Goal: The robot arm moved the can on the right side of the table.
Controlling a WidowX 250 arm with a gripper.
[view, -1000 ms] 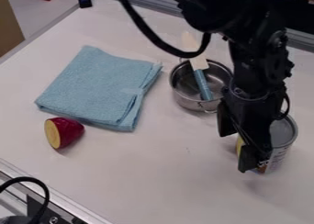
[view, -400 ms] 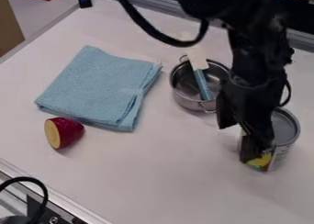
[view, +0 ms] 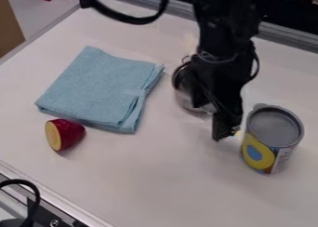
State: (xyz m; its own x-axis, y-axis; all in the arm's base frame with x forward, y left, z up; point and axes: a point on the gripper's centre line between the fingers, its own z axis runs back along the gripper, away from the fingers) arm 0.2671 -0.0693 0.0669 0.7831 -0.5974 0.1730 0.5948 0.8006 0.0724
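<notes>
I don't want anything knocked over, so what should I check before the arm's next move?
1. Can upright on the table's right side: ok.
2. End effector off the can, with a visible gap between them: ok.
3. End effector open: ok.
4. End effector clear of the metal pot: cannot tell, they overlap in view.
5. Blue cloth and red cut piece away from the arm: ok.

soft light with faint shadows on the table point(view: 155, 184); detail on the dark arm point(view: 225, 30) seems lost.
</notes>
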